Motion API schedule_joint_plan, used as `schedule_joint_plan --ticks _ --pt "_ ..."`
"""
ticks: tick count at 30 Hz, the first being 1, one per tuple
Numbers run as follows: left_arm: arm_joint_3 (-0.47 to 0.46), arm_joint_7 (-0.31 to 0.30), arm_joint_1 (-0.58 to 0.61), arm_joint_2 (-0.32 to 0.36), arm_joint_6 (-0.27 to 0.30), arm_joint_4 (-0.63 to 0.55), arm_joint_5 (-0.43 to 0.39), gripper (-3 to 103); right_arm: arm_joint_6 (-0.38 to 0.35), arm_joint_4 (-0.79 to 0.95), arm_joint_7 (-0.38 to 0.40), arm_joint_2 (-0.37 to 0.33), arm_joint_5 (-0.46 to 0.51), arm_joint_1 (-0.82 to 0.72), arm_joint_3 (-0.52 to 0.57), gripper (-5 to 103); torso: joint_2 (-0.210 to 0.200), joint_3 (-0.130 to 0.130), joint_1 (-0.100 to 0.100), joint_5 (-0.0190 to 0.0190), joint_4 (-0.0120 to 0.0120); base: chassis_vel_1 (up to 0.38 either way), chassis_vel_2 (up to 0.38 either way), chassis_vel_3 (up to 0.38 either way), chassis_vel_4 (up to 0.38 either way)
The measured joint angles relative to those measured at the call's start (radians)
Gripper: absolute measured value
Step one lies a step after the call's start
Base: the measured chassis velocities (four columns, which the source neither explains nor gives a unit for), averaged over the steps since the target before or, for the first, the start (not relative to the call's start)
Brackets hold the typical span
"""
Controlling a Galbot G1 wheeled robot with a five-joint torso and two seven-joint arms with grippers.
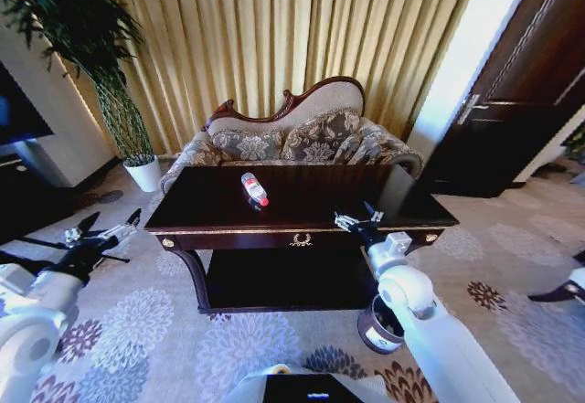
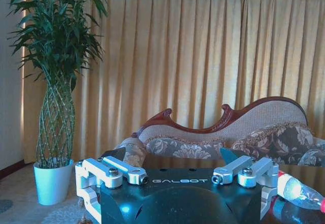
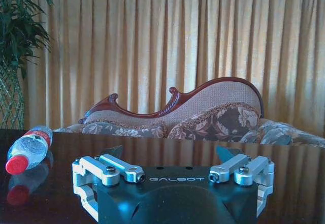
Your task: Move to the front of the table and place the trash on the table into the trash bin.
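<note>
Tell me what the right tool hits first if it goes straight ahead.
Probably nothing on the table: the open right tool points across bare tabletop toward the sofa; the bottle lies off to its left.

Back wall: long gold curtains (image 1: 302, 47) hang from top to bottom, with bright light coming through.
Sofa: a flowery sofa (image 1: 292, 143) with a curvy dark wood top stands just in front of the curtains.
Plant: a tall green plant (image 1: 87, 47) in a white pot (image 1: 143, 173) stands left of the sofa.
Door: a dark wood door (image 1: 521, 83) is on the right.
Floor: a pale carpet (image 1: 164, 330) with big purple flowers.
</note>
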Motion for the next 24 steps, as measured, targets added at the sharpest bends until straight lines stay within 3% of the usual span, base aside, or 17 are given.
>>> schedule_joint_plan --ticks 14,18,24 --pt "0.005 -0.008 -0.002 0.011 0.000 0.000 -0.006 100 -0.002 -0.004 0.018 -0.002 0.005 0.004 -0.004 100 0.000 0.000 0.000 0.0000 0.0001 -0.025 0.030 0.027 -0.025" --pt "0.010 -0.035 -0.018 0.043 0.002 0.009 -0.033 100 -0.001 -0.008 0.031 -0.002 0.014 0.008 -0.005 100 0.000 0.000 0.000 0.0001 0.0001 0.000 0.000 0.000 0.000" --pt "0.066 -0.095 -0.138 0.154 0.032 0.093 -0.089 100 0.001 -0.008 0.044 -0.015 0.033 -0.002 0.015 100 0.000 0.000 0.000 -0.0001 -0.0003 0.000 0.000 0.000 0.000"
